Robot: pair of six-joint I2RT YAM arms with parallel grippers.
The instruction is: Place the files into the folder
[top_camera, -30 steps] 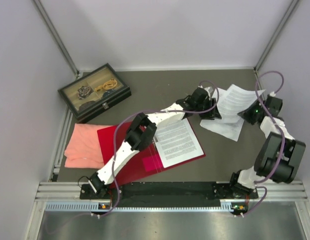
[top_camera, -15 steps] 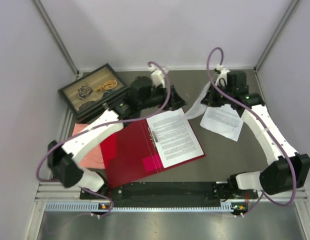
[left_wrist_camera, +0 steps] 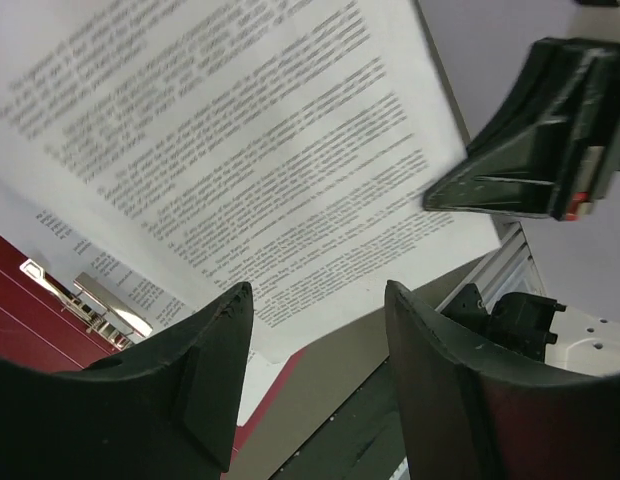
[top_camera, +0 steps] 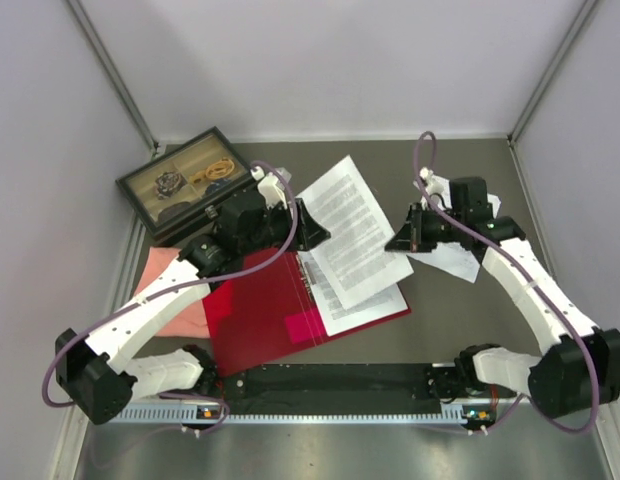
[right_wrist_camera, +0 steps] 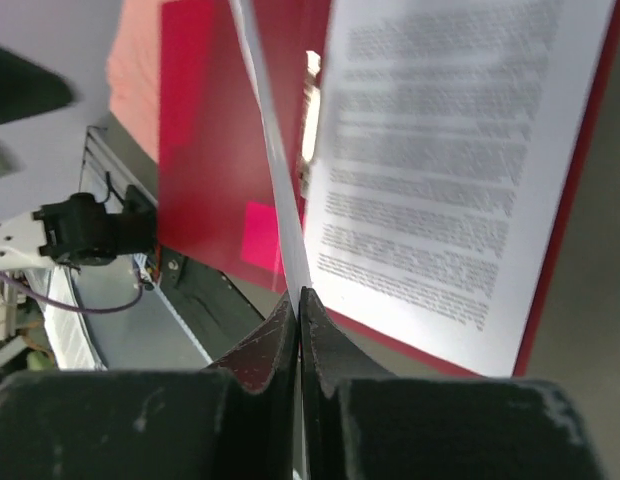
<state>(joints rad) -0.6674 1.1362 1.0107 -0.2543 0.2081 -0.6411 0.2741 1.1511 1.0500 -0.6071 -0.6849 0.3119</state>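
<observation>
The red folder lies open at the front, a pink sticker inside and one of the files on its right half. My right gripper is shut on the edge of a second printed sheet, held slanting above the folder; the right wrist view shows that sheet edge-on between the closed fingertips. My left gripper hangs open beside the sheet's left edge, empty, fingers apart above the sheet. The metal clip shows beneath. A third sheet lies under the right arm.
A black glass-lidded jewellery box stands at the back left. A salmon-pink cloth lies left of the folder, partly under it. Grey walls enclose three sides, and a metal rail runs along the front.
My right gripper has carried its sheet leftward over the folder. The left gripper has drawn back toward the folder's spine and its jaws have widened a little.
</observation>
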